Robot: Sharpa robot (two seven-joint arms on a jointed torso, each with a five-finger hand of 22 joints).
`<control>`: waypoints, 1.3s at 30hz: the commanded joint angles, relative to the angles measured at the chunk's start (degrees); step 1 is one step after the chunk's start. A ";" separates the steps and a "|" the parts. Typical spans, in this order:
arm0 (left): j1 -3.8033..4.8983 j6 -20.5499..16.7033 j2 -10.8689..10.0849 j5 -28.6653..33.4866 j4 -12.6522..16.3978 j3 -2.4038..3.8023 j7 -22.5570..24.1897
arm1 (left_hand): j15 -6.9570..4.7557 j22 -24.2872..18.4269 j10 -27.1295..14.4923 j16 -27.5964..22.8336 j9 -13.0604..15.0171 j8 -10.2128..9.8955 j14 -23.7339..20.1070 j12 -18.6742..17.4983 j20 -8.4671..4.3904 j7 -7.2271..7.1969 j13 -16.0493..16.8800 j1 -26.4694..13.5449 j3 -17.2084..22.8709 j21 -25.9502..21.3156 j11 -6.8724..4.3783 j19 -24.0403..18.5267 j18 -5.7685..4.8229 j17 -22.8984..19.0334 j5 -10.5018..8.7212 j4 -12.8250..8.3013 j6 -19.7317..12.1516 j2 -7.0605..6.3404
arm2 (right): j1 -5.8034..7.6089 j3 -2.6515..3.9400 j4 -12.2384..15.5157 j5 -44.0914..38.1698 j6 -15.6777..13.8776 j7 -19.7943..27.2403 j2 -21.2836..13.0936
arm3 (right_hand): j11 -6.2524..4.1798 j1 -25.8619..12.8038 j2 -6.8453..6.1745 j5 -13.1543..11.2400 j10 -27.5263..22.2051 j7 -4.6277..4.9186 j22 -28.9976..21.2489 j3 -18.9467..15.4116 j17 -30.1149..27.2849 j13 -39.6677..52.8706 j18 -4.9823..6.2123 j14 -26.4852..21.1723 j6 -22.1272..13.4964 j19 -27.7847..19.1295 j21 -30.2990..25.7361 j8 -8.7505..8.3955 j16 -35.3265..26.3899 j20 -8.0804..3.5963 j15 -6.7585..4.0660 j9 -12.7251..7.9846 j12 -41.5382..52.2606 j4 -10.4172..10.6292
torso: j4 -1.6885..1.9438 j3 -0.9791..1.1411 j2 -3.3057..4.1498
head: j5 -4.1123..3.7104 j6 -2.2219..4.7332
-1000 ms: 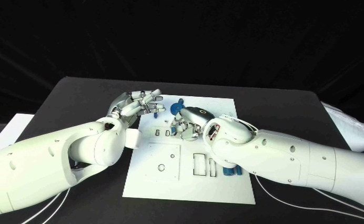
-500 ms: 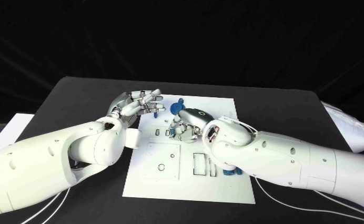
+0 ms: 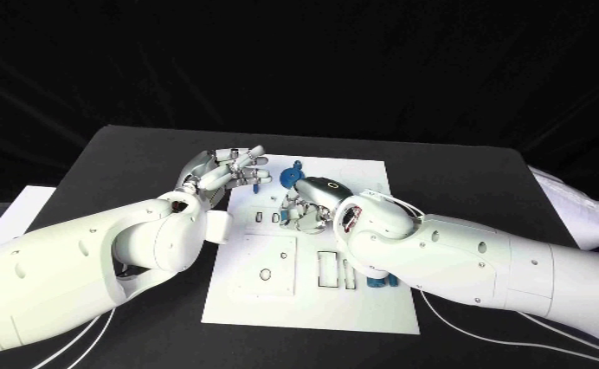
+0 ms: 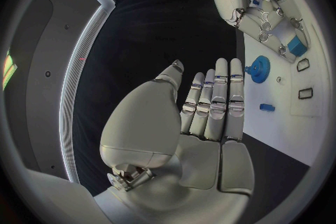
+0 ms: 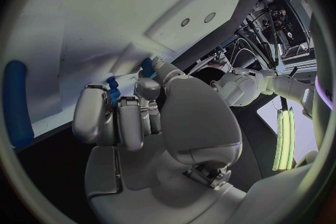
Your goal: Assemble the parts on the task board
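Observation:
The white task board (image 3: 312, 304) lies in the middle of the black table. My right hand (image 3: 307, 210) hovers low over the board's far half with its fingers curled around a small blue part (image 5: 112, 89). The left wrist view shows the same blue part (image 4: 297, 45) at that right hand's fingertips (image 4: 265, 27). My left hand (image 3: 231, 169) is raised over the board's far left edge, fingers straight and apart, holding nothing. A blue gear (image 3: 291, 177) sits on the board between the two hands, and a small blue piece (image 4: 266, 107) lies near it.
Rectangular slots (image 3: 328, 268) and round holes (image 3: 265, 275) mark the board's near half. More blue parts (image 3: 376, 281) lie by the right forearm, among them a long blue peg (image 5: 15, 102). White paper (image 3: 568, 196) sits at the table's right edge.
The right hand has shifted only slightly over the board with the blue part still in it. The left hand stays where it was.

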 commanded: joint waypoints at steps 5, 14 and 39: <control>0.06 1.18 0.11 -0.04 0.06 0.04 0.23 | 0.29 -0.08 -0.23 -0.27 -0.02 -0.27 0.10 -0.32 0.06 -0.02 -0.01 0.34 -0.01 0.08 -0.10 0.19 0.60 0.06 -0.01 -0.25 -0.28 0.28 | -0.37 -0.32 -0.40 -1.06 2.74 -2.61 0.11 | 0.27 -1.41 -0.70 0.31 -1.21 0.41 -0.17 -0.79 2.73 -1.49 -0.54 3.57 -0.61 -0.13 -0.33 -0.89 -0.40 -0.01 0.26 -0.38 -1.99 0.34 | 0.04 0.00 -0.02 | 0.03 -0.11; 0.06 1.20 0.11 -0.04 0.02 0.04 0.08 | 0.30 -0.09 -0.24 -0.32 -0.02 -0.29 0.07 -0.36 0.07 0.00 -0.01 0.34 0.00 0.07 -0.08 0.17 0.60 0.11 -0.02 -0.32 -0.30 0.30 | -0.37 -0.33 -0.71 -1.07 1.86 -2.70 0.07 | 1.32 -2.52 -2.12 0.60 -4.12 1.60 -0.57 -1.90 2.05 -5.35 -0.49 3.36 -3.88 -0.42 -0.64 -2.91 -0.95 0.75 1.12 -1.05 -6.72 0.96 | 0.02 -0.02 -0.01 | 0.00 -0.09; 0.05 0.99 0.21 -2.54 -0.64 0.04 -1.31 | -1.08 0.95 0.79 2.13 0.06 -0.21 5.14 -0.31 -1.14 -0.62 0.10 0.00 0.05 2.44 -0.92 3.64 0.80 2.52 -0.04 -1.03 0.36 0.60 | -0.72 -0.24 2.62 -0.02 -12.76 2.75 -1.80 | 1.96 -4.68 -4.39 2.16 -6.24 2.12 -1.02 -7.70 1.88 -7.18 -0.36 3.25 -6.12 -0.86 -0.99 -3.81 -1.36 1.48 1.75 -1.69 -7.88 3.84 | -0.03 0.13 -0.06 | -0.05 0.05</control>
